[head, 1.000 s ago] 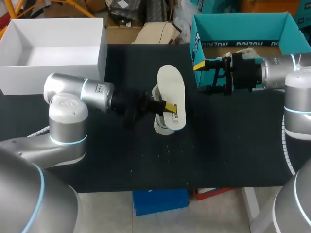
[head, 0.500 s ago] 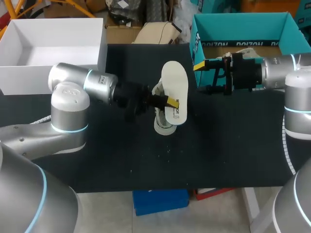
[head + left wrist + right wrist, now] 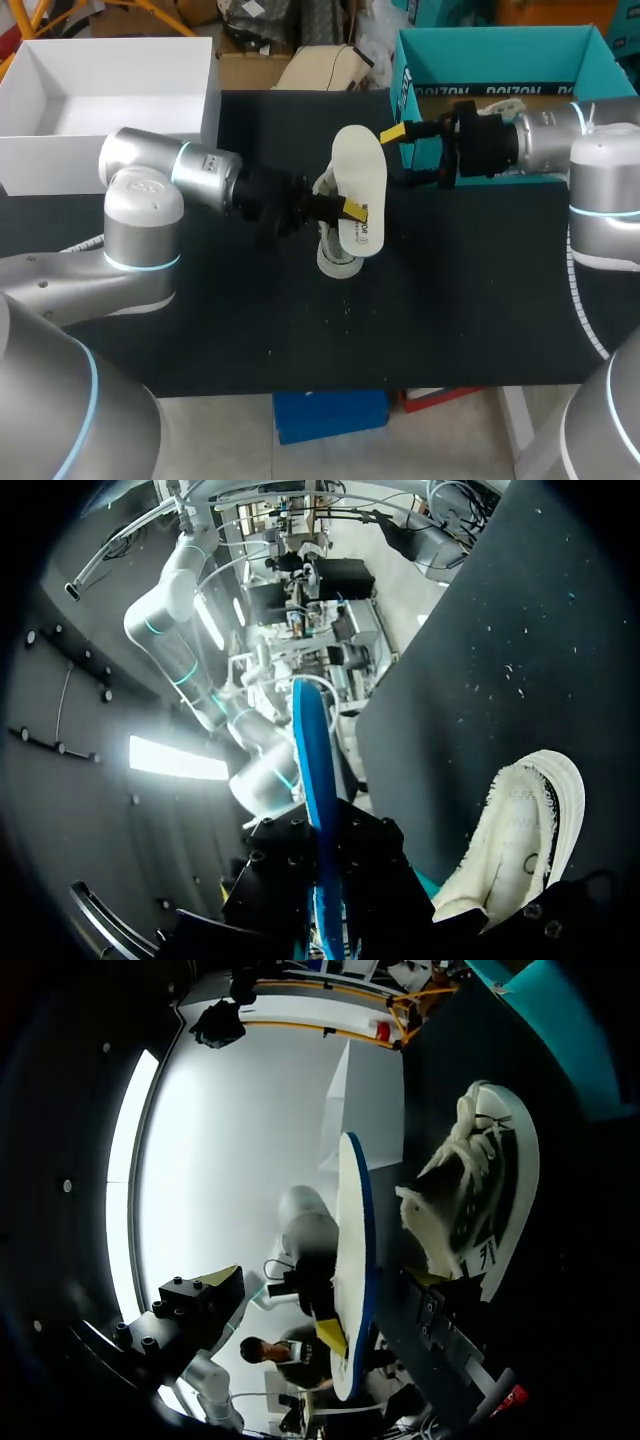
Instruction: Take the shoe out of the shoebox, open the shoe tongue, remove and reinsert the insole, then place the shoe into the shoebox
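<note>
My left gripper (image 3: 348, 210) is shut on the white insole (image 3: 361, 187) and holds it above the white shoe (image 3: 334, 252), which lies on the black table. In the left wrist view the insole (image 3: 308, 770) stands edge-on with its blue underside showing, pinched in my left gripper (image 3: 326, 865), and the shoe (image 3: 520, 830) lies beside it. My right gripper (image 3: 396, 157) is open just right of the insole's upper end. In the right wrist view the insole (image 3: 352, 1250) stands ahead between the spread fingers (image 3: 212, 1288), with the shoe (image 3: 482, 1195) to the right of it.
The teal shoebox (image 3: 420, 50) stands open at the back right, behind my right arm. A white box (image 3: 205, 110) sits at the back left. The black table (image 3: 460, 300) runs bare toward its front edge.
My right gripper has moved left, close to the insole. My left gripper first raised and shifted the insole a little to the right, then held still.
</note>
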`<state>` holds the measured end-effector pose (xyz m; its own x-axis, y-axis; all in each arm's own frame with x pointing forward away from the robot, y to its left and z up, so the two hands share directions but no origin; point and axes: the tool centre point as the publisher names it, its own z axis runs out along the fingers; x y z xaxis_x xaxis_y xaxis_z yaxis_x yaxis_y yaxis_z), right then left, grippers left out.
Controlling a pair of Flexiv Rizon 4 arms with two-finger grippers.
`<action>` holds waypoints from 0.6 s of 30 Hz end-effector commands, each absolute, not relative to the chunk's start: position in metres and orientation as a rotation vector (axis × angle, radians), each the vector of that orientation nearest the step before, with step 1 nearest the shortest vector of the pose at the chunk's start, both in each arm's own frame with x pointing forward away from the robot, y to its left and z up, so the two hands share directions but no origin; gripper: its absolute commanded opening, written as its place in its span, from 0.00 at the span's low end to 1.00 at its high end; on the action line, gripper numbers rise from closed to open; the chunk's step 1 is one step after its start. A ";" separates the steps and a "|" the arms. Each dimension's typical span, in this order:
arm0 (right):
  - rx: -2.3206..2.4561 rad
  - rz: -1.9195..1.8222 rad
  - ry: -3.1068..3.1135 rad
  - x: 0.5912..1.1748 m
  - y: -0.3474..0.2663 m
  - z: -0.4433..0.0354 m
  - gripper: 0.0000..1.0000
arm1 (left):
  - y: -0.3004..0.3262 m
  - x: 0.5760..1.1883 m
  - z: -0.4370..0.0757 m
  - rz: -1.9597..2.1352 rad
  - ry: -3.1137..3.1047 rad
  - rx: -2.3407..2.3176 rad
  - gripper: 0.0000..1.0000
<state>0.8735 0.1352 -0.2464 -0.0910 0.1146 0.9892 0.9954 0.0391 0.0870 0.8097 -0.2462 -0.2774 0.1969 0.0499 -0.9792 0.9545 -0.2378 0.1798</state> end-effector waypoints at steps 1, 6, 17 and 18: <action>-1.206 -1.181 -1.375 0.873 0.140 -0.253 1.00 | -0.247 0.810 -0.278 -1.191 0.996 1.518 0.00; -1.196 -1.180 -1.366 0.866 0.147 -0.255 1.00 | -0.247 0.810 -0.278 -1.191 0.996 1.518 0.00; -1.179 -1.171 -1.378 0.868 0.159 -0.258 0.60 | -0.247 0.810 -0.278 -1.191 0.996 1.518 0.00; -1.178 -1.169 -1.381 0.868 0.160 -0.258 0.48 | -0.247 0.810 -0.278 -1.191 0.996 1.518 0.00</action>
